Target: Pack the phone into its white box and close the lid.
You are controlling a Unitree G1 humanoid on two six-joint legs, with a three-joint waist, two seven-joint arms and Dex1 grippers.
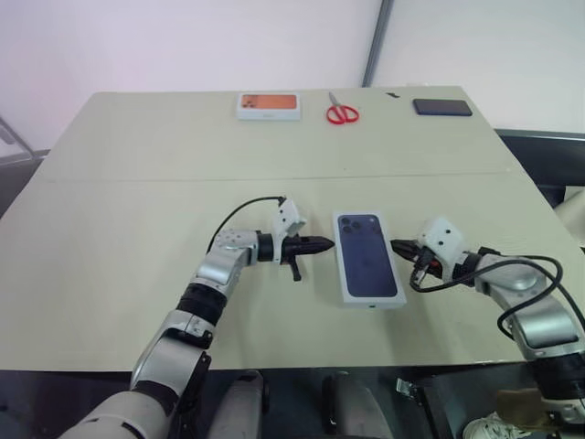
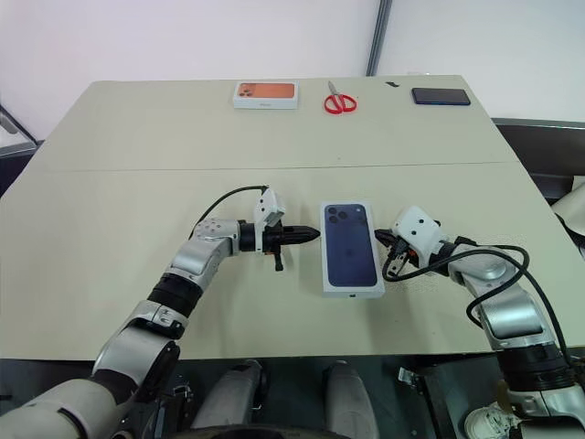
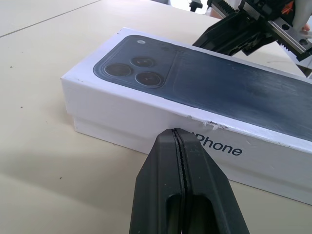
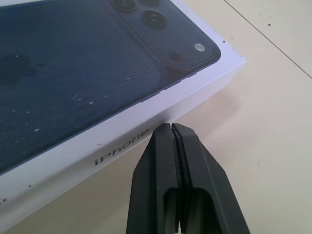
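Lid (image 1: 368, 255) sits on the white box (image 3: 146, 134) at the middle of the table (image 1: 110, 201), dark blue phone picture facing up, so the pack looks closed. Only a low white band of the box shows under the lid's edge in the left wrist view.

We have the left gripper (image 1: 322, 245) just beside the lid's left long side and the right gripper (image 1: 399, 245) just beside its right long side, both w/ fingers pressed together and holding nothing. We judge they stand like this, one per side, to square the lid or press it fully down; whether the tips touch the cardboard we cannot tell.

Far behind the lid, near the table's back edge, lie an orange-printed box (image 1: 269, 106), red scissors (image 1: 342, 112) and a black handset (image 1: 442, 107), all well apart from it.

Phone itself we cannot see; probably it is inside, but this is only our judgement. We also cannot make out if the lid is seated evenly all around, since its far end and part of the bottom seam are hidden from the wrist views.
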